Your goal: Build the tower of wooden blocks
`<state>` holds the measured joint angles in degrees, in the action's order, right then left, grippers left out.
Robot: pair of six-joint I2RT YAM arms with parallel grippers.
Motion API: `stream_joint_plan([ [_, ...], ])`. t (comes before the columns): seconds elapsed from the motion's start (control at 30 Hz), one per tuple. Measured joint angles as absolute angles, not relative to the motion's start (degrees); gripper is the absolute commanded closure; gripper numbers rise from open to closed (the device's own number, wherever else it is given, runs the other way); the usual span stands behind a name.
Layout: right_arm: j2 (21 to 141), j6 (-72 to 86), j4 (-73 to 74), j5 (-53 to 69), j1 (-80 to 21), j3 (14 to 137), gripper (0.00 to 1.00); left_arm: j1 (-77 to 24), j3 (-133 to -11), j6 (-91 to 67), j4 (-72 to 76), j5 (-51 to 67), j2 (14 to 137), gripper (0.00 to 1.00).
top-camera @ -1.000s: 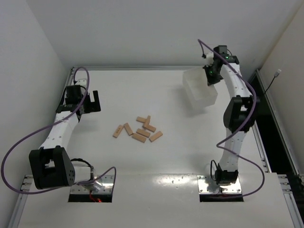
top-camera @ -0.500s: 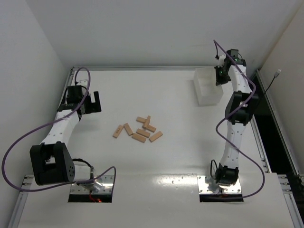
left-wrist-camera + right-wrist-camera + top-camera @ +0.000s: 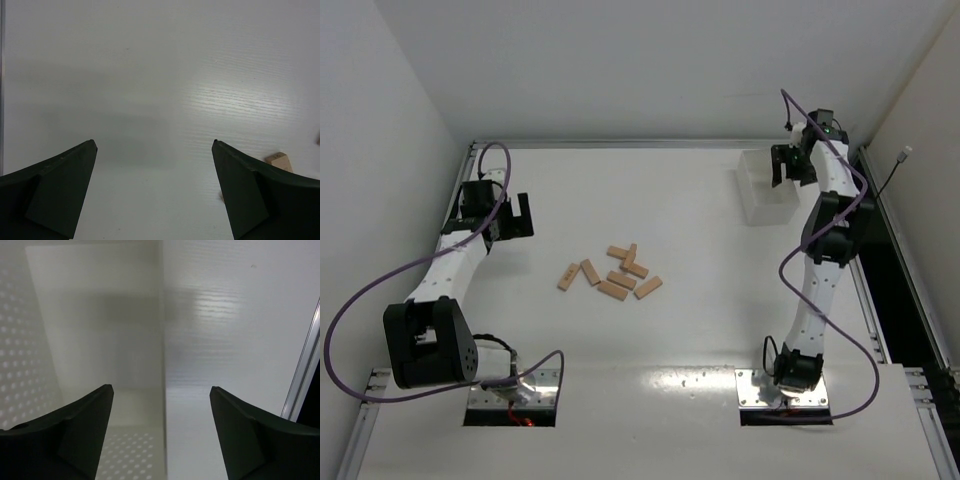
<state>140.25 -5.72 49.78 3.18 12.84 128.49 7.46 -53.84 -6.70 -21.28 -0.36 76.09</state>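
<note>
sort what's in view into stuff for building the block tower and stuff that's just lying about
For the job:
- wood blocks, scattered flat mid-table, none stacked yet
- left gripper, open, off to the blocks' left
- right gripper, open, straddling the bin's wall

Just lying about:
- white bin, far right corner

I see one white bin (image 3: 760,205) on my screen. Wood blocks (image 3: 613,290): I count eight, all loose in a single cluster well to the left of the bin and nearer than it. Two on the cluster's far side touch, so it may be seven. Two arms: the left arm (image 3: 455,265) far left of the bin, the right arm (image 3: 817,290) just beside it. Two purple cables (image 3: 360,310), one per arm.
</note>
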Motion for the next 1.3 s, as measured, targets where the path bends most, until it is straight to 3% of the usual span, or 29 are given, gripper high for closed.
stream_joint_plan([
  [0.03, 138.5, -5.7, 49.5, 3.4, 12.7, 126.6, 0.17, 7.5, -53.8, -6.7, -21.3, -0.3, 76.1, 0.01],
  [0.4, 104.4, -5.2, 45.0, 8.2, 9.3, 104.4, 0.17, 7.0, -53.8, -7.3, -21.2, -1.3, 74.0, 0.01],
  [0.6, 87.2, -6.1, 42.5, 9.1, -2.8, 90.6, 0.17, 3.0, -53.8, -8.0, -20.9, -7.2, 73.1, 0.01],
  [0.9, 91.3, -6.6, 37.8, 9.5, -29.9, 72.8, 0.21, 1.9, -53.8, -7.7, -21.5, -9.9, 72.7, 0.01],
  [1.1, 97.1, -8.0, 35.7, 9.7, -34.9, 72.6, 0.29, 1.9, -53.8, -6.8, -21.5, -10.4, 72.2, 0.01],
  [1.3, 97.7, -14.2, 32.2, 11.2, -38.4, 67.6, 0.30, 1.9, -53.8, -6.0, -21.5, -10.3, 72.2, 0.01],
])
